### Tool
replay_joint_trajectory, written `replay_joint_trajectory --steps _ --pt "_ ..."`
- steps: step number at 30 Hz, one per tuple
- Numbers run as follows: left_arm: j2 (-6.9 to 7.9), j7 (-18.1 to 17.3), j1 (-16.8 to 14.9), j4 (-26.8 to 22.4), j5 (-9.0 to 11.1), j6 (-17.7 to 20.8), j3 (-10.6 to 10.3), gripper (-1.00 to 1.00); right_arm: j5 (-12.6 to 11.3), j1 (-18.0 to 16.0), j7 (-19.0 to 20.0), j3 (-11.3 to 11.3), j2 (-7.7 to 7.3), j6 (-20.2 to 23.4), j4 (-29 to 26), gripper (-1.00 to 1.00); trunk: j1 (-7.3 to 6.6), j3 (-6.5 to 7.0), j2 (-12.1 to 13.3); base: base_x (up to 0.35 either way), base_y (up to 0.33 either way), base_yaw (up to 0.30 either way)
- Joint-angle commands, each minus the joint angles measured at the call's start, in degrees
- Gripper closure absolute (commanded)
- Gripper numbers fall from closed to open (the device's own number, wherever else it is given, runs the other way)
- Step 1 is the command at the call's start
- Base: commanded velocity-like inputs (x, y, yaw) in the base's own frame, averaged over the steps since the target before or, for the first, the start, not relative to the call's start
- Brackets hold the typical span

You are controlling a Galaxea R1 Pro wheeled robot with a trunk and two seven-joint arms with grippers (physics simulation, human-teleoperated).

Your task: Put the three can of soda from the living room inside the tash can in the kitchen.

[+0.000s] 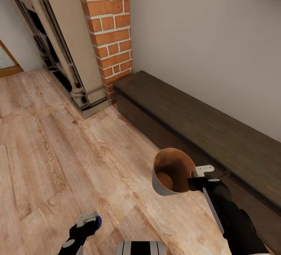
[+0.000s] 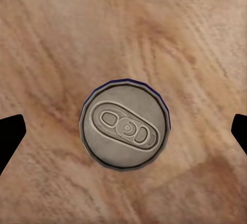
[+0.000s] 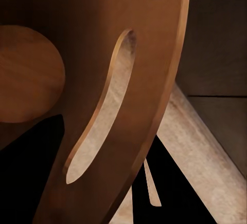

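The blue soda can (image 2: 125,129) appears top-on in the left wrist view, its silvery lid facing the camera and wood floor all around it. My left gripper (image 1: 88,220) hangs low over the floor, open; its black fingers (image 2: 10,136) stand wide on either side of the can without touching it. A sliver of the blue can (image 1: 98,222) peeks out beside that gripper. The trash can (image 1: 171,169), pale grey outside and brown inside, is tilted and held off the floor. My right gripper (image 1: 198,176) is shut on its rim. The bin's slotted wall (image 3: 154,54) sits close to the right wrist camera. The orange cans are out of view.
A red brick fireplace (image 1: 111,32) with a cream surround (image 1: 70,44) stands at the back left. A long, low dark wood cabinet (image 1: 203,122) runs along the wall, right behind the bin. A doorway edge (image 1: 8,66) shows at far left. Light tan wood floor (image 1: 58,149) stretches ahead and left.
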Motion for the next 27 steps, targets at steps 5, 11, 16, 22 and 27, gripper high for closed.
replay_joint_trajectory --steps 5,11,16,22,27 --pt "0.00 0.00 0.00 0.00 0.00 0.00 -0.06 -1.00 -0.56 -0.02 0.44 0.01 0.01 -0.04 -0.02 1.00 0.87 -0.71 -1.61 0.000 0.000 0.000" --pt "0.00 0.00 0.00 0.00 0.00 0.00 -0.07 -1.00 -0.56 -0.02 0.44 0.01 0.01 -0.04 -0.02 1.00 2.19 -1.79 -4.01 0.000 0.000 0.000" --pt "0.00 0.00 0.00 0.00 0.00 0.00 -0.07 -1.00 -0.56 -0.02 0.44 0.01 0.01 -0.04 -0.02 1.00 2.85 -2.33 -5.22 0.000 0.000 0.000" --pt "0.00 0.00 0.00 -0.07 0.00 -0.01 -0.07 -1.00 -0.56 -0.02 0.44 0.01 0.01 -0.04 -0.02 1.00 2.85 -2.33 -5.22 0.017 0.000 0.000" --pt "0.00 -0.01 0.00 -0.08 0.00 -0.70 -0.07 -1.00 -0.56 -0.02 0.44 0.01 0.01 -0.04 -0.02 1.00 2.85 -2.33 -5.22 0.149 0.000 0.000"
